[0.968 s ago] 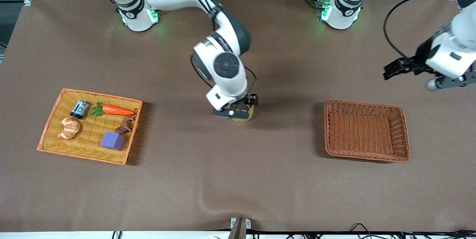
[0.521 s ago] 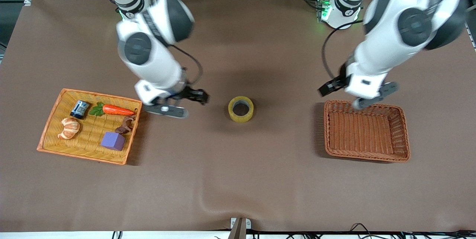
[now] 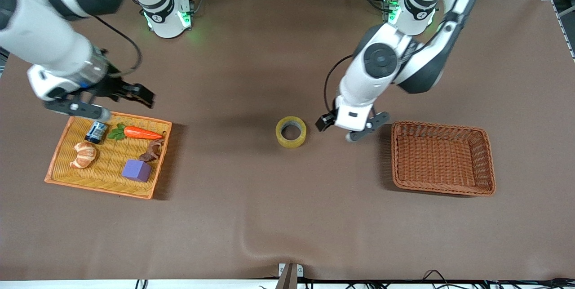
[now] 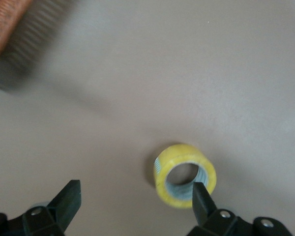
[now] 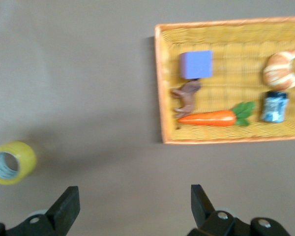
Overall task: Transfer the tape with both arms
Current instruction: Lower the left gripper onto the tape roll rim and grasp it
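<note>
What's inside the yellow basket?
The yellow basket holds a carrot, a croissant, a purple block, a small blue can and a brown figurine. Nothing looks covered.

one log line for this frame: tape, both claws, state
tape: flat on table between trays, free | left claw: open, beside tape, toward brown basket | right claw: open, over yellow tray edge

tape [image 5: 11, 162] beside tray [image 5: 160, 88]
</note>
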